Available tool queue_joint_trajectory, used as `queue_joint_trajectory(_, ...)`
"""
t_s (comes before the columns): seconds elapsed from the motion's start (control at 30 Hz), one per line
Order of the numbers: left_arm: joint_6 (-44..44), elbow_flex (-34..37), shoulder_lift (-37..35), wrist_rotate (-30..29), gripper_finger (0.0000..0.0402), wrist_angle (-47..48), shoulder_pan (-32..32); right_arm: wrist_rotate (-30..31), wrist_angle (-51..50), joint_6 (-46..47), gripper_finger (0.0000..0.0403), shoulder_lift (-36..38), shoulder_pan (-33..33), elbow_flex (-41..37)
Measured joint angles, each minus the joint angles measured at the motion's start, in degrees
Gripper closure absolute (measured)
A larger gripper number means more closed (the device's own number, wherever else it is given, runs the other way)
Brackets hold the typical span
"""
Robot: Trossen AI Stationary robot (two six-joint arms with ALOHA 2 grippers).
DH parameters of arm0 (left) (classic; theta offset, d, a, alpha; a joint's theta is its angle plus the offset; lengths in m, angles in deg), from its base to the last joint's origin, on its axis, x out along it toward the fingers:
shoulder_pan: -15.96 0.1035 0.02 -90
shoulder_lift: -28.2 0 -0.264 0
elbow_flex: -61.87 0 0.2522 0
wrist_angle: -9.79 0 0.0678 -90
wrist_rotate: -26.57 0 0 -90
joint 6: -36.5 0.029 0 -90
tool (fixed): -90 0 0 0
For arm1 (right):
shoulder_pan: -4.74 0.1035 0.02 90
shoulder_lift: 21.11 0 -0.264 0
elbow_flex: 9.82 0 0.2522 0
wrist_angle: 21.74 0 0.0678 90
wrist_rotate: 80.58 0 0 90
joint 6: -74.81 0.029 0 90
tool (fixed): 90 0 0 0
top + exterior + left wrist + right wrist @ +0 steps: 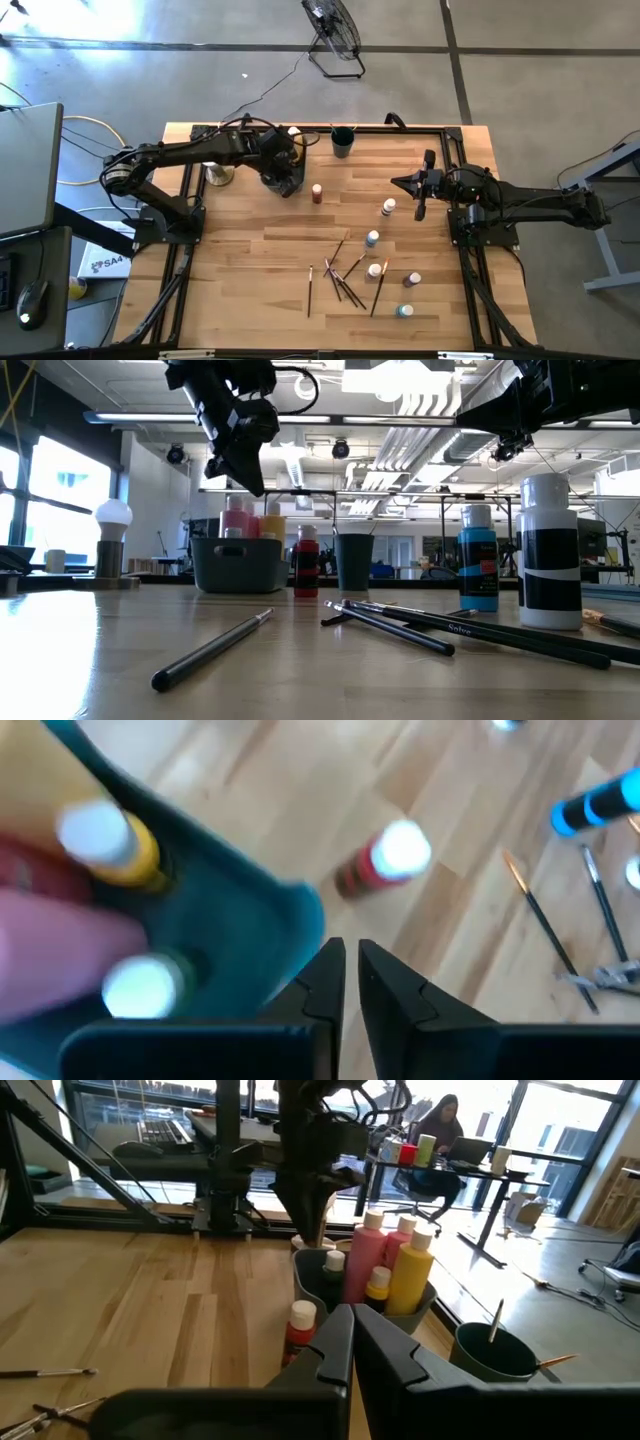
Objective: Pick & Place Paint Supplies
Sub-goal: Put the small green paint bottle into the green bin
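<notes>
A brush [215,648] lies nearest the low camera on the table [250,280], with more brushes [345,282] bunched at the near middle. Small bottles [385,270] stand scattered to their right; a red bottle [317,194] stands alone just right of the bin [236,564]. The bin sits at the far left and already holds pink and yellow squeeze bottles [390,1260] plus smaller ones. A dark cup [343,142] stands far centre with two brushes in it.

The left gripper [345,982] hangs above the bin's right edge, fingers almost together with only a thin slit between them and nothing in them. The step in hand appears to be leaving the bin for the next item.

- Rise clear of the bin wall and the tall caps before travelling
- The red bottle is the closest candidate; spread the fingers fully before descending
- Approach from above and grip the body below the cap

The right gripper [352,1342] waits above the right side of the table, pointing toward the bin, fingers fully together and empty
</notes>
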Motion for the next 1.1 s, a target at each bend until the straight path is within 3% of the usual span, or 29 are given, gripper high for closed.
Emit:
queue_joint_trajectory(0.13,6.68,0.0,-0.1,-0.2,0.0376,-4.43,0.0,2.74,0.02,0.31,0.0398,-0.18,-0.02,0.0)
queue_joint_trajectory(0.37,9.69,0.02,-0.83,-3.98,0.0399,-2.52,0.04,4.57,0.07,1.16,0.0398,-1.33,-0.02,0.0)
queue_joint_trajectory(0.7,17.28,0.09,-2.42,-7.58,0.0401,-0.98,-0.04,8.85,0.08,1.11,0.0398,-2.84,-0.02,0.0)
queue_joint_trajectory(0.87,20.83,2.52,-9.59,-10.28,0.0401,-4.58,-2.06,8.83,0.09,1.11,0.0398,-3.09,-0.02,0.0)
queue_joint_trajectory(1.0,21.19,10.01,-19.59,-15.38,0.0401,-10.47,-5.36,8.85,0.11,1.36,0.0398,-3.13,-0.02,0.0)
queue_joint_trajectory(1.1,20.59,16.8,-27.95,-14.36,0.0401,-14.1,-7.73,8.81,0.08,1.58,0.0398,-3.13,-0.02,0.0)
